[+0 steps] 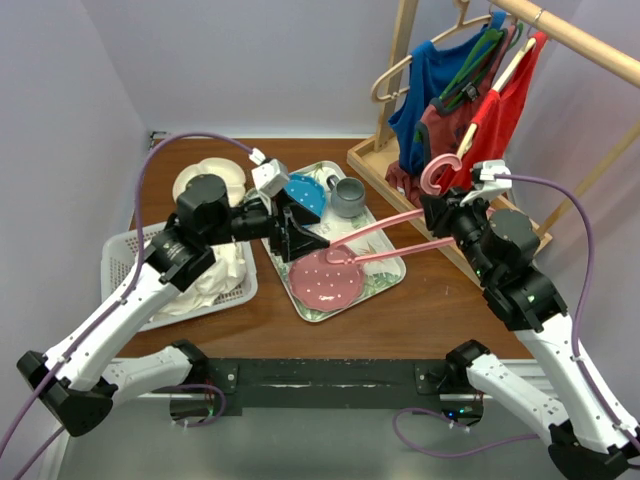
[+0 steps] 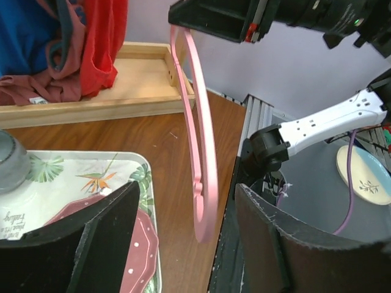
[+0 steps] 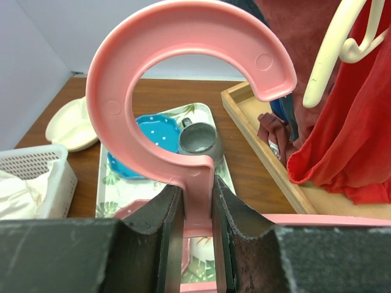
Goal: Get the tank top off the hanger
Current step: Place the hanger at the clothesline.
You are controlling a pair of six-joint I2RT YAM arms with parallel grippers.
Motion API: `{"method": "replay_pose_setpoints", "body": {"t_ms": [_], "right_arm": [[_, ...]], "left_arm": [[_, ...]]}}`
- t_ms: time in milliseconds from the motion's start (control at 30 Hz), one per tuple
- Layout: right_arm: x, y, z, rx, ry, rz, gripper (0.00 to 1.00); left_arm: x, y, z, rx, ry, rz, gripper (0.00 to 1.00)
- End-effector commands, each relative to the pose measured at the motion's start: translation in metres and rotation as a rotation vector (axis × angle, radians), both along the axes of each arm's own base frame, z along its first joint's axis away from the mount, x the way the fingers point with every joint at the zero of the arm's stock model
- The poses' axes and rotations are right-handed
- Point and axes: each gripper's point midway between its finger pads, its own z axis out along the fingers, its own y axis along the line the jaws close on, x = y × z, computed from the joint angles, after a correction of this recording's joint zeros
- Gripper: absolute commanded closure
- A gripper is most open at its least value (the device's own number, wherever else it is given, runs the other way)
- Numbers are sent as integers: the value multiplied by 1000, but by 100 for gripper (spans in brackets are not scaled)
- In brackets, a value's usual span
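Observation:
A bare pink hanger [image 1: 385, 228] is held above the tray, with no garment on it. My right gripper [image 1: 441, 206] is shut on its neck just below the hook, as the right wrist view [image 3: 198, 189] shows. My left gripper [image 1: 300, 236] is open, and the hanger's far end [image 2: 203, 183] hangs between its jaws without touching them. A white cloth [image 1: 215, 275] lies in the white basket [image 1: 120, 250]; I cannot tell whether it is the tank top. Red [image 1: 500, 110], blue [image 1: 425, 90] and maroon [image 1: 445, 125] tops hang on the wooden rack.
A leaf-print tray [image 1: 385, 272] holds a pink dotted plate [image 1: 325, 280], a blue plate [image 1: 305, 192] and a grey mug [image 1: 347, 195]. A white divided dish [image 1: 210, 180] sits at the back left. The rack's wooden base [image 1: 375, 160] stands at the back right.

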Motion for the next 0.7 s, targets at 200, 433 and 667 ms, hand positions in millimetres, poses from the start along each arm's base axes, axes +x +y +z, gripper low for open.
{"method": "replay_pose_setpoints", "body": {"t_ms": [200,433,667], "right_arm": [[-8,-2,37,98,-78,-2,100],[-16,-10,39,101,-82,-20,92],[-38,-25,56,118,-119,-32,41]], "left_arm": [[0,-27,-14,56,-53,-5,56],[3,-30,-6,7,-115,70,100],[9,-39,-11,10,-114,88,100]]}}
